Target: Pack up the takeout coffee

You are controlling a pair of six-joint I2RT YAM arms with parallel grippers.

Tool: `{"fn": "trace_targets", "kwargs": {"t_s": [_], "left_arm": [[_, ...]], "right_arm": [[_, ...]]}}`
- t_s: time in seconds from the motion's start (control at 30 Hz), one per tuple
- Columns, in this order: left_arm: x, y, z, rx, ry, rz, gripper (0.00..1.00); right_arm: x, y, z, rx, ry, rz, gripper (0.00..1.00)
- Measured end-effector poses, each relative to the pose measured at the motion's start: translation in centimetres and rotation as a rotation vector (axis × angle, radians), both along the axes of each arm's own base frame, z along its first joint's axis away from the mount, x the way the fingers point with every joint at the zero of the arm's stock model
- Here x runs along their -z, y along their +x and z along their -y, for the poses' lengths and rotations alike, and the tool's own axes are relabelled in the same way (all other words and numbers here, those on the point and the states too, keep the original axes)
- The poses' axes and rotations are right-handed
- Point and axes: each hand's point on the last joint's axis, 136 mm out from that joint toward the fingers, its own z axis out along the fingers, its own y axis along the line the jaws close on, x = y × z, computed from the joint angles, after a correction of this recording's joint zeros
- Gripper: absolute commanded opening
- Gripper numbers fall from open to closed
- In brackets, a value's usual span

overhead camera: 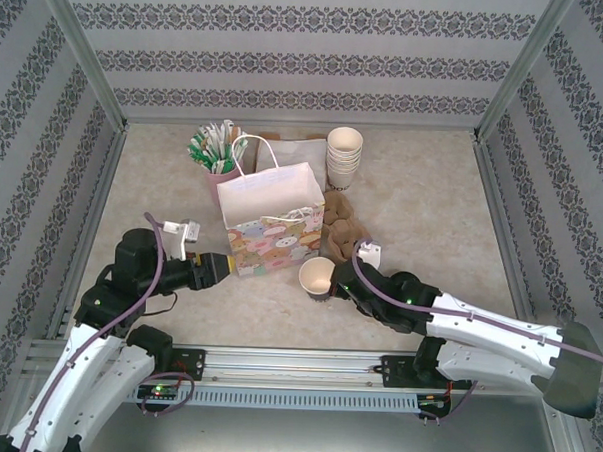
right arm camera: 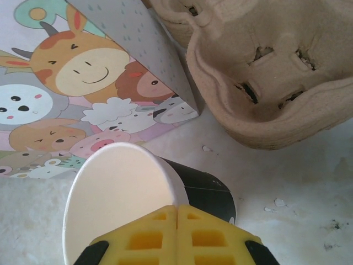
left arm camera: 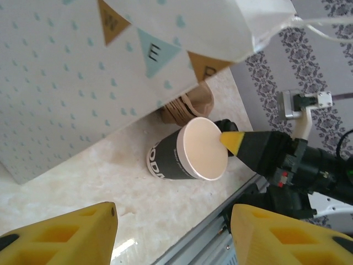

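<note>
The takeout coffee cup (overhead camera: 317,277) has a dark body and a cream inside. It is tilted on the table (overhead camera: 432,222), just in front of the right corner of the gift bag (overhead camera: 272,220), with its open mouth turned to the left arm. The right claw (right arm camera: 176,234) is clenched on the rim of this cup. The pulp cup carrier (right arm camera: 276,83) lies near behind. The left claw (left arm camera: 174,237) is released, with its fingers wide apart, beside the left side of the bag.
</note>
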Motion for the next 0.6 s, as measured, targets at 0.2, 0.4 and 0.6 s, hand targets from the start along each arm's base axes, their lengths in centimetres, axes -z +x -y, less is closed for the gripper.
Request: {"fn": "trace_targets", "kwargs": {"t_s": [0.2,0.4,0.6], "left_arm": [[0.0,-0.7,1.0,0.061,-0.015,0.008,0.57],[-0.1,-1.0,1.6,0.089,-0.018,0.019,0.58],[0.2,-1.2,1.8,0.103,-0.017,0.014,0.58]], "right_arm": [[0.5,-0.1,0.4,0.017,-0.021,-0.013,0.04],[1.0,-0.2,1.1,0.042,-0.038,-0.032,0.22],[1.5,-0.6,2.0,0.060,-0.072,-0.055,0.36]]}}
